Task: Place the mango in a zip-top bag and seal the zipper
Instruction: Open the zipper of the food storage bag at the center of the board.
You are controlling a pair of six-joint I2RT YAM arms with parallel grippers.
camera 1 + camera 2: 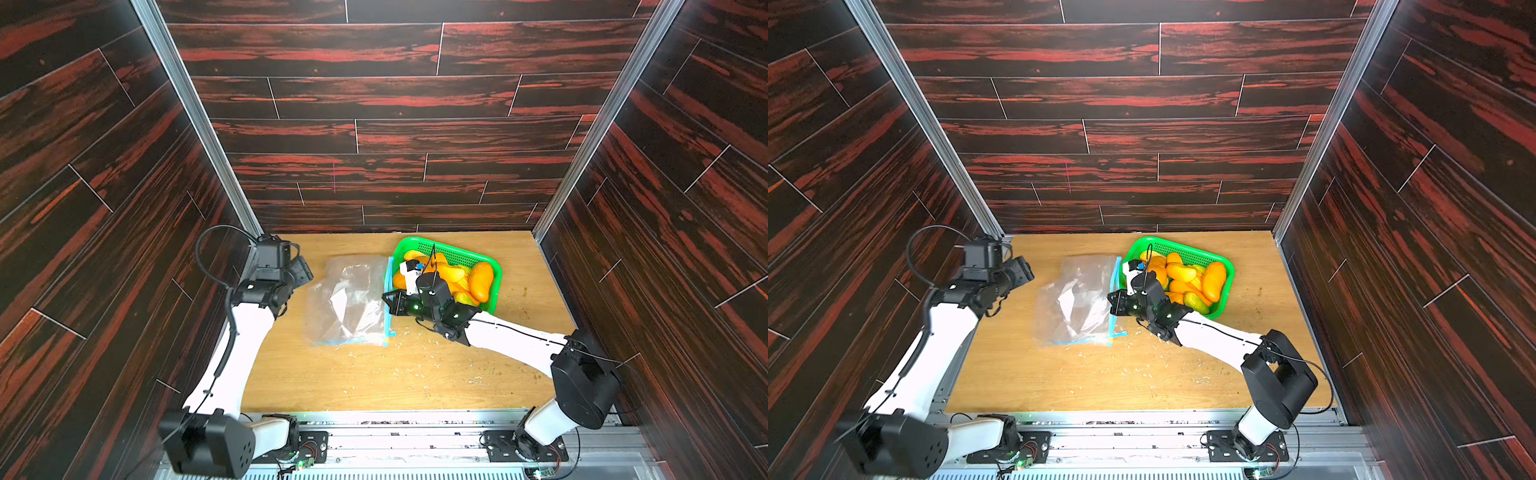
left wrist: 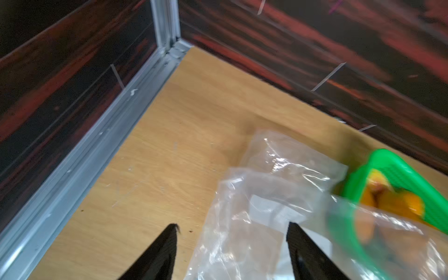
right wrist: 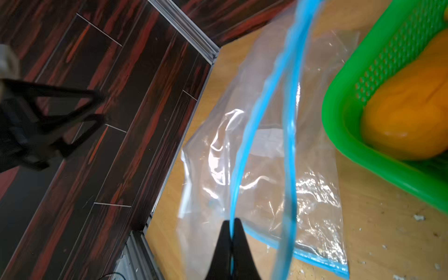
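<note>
The left gripper [image 2: 232, 225] moves by the left wall, jaws wide apart and holding nothing. Next is the clear zip-top bag [image 1: 357, 274], hanging empty above the table [image 1: 332, 382]. The right gripper [image 3: 232, 221] is pinched tight on its blue zipper edge [image 3: 245, 145], lifting one lip. The mangoes [image 1: 481, 281] all sit in the green basket [image 1: 449, 249], just right of the bag. I think this is the opening step, and next a mango must be fetched. The bag's white patch [image 1: 338, 302] shows no words I can read
</note>
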